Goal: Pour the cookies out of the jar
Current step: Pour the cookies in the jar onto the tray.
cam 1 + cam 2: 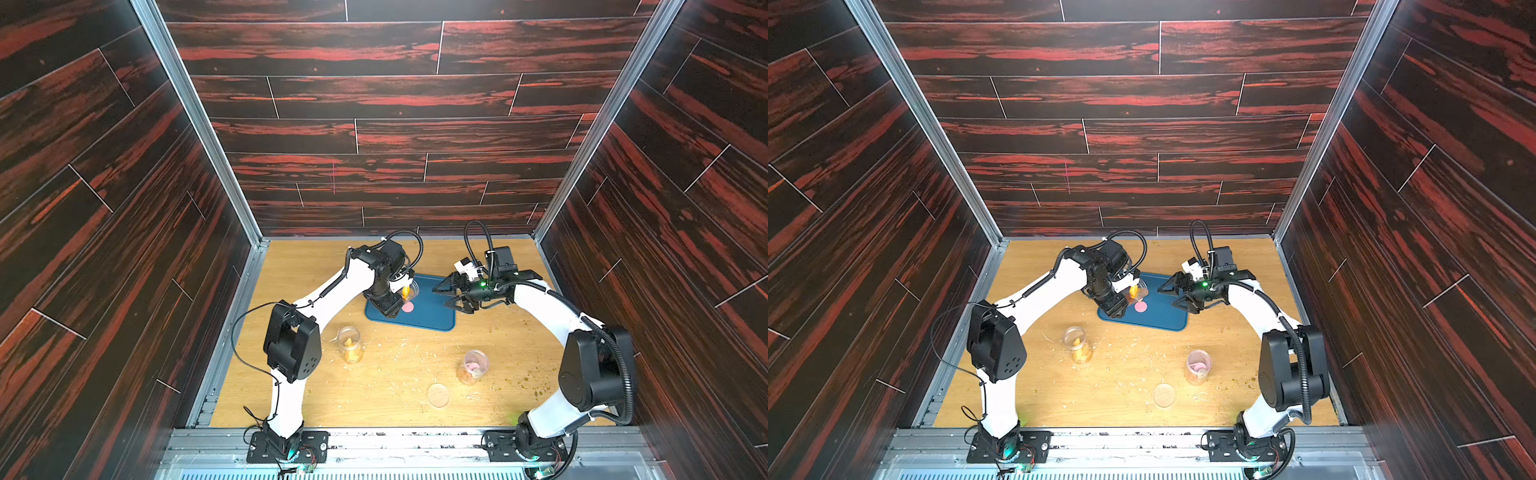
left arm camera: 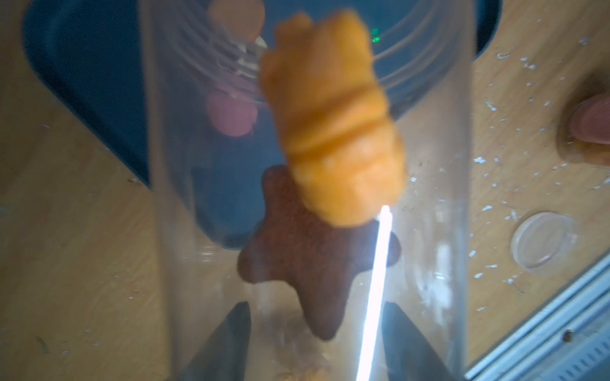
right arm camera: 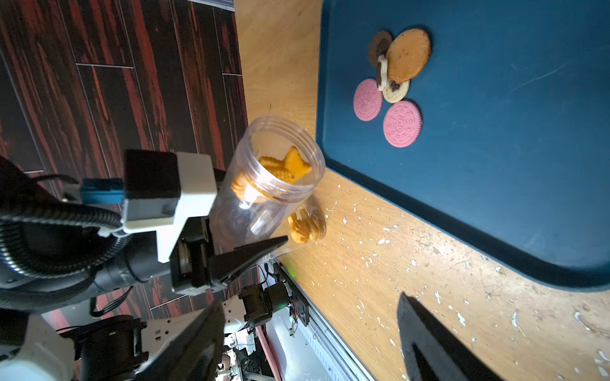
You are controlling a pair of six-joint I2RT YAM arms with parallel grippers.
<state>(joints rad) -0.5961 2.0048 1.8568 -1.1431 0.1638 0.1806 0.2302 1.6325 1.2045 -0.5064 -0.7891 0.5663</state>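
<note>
My left gripper (image 1: 400, 298) (image 2: 315, 303) is shut on a clear jar (image 1: 410, 291) (image 1: 1137, 291) (image 3: 264, 191), tilted with its open mouth over the near-left corner of the blue tray (image 1: 432, 320) (image 3: 495, 148). Inside the jar are orange cookies (image 2: 330, 125) (image 3: 285, 168) and a brown star cookie (image 2: 307, 257). Several cookies lie on the tray: pink rounds (image 3: 402, 123) (image 1: 408, 307), an orange round (image 3: 408, 55), brown and white ones. My right gripper (image 1: 441, 297) (image 1: 1167, 298) (image 3: 312, 300) hovers open over the tray's right part, holding nothing.
Two more clear jars stand upright on the wooden table, one with orange biscuits (image 1: 350, 345), one with pink ones (image 1: 473, 365). A clear lid (image 1: 438, 395) (image 2: 544, 240) lies near the front. Pale crumbs are scattered over the table. Dark walls enclose three sides.
</note>
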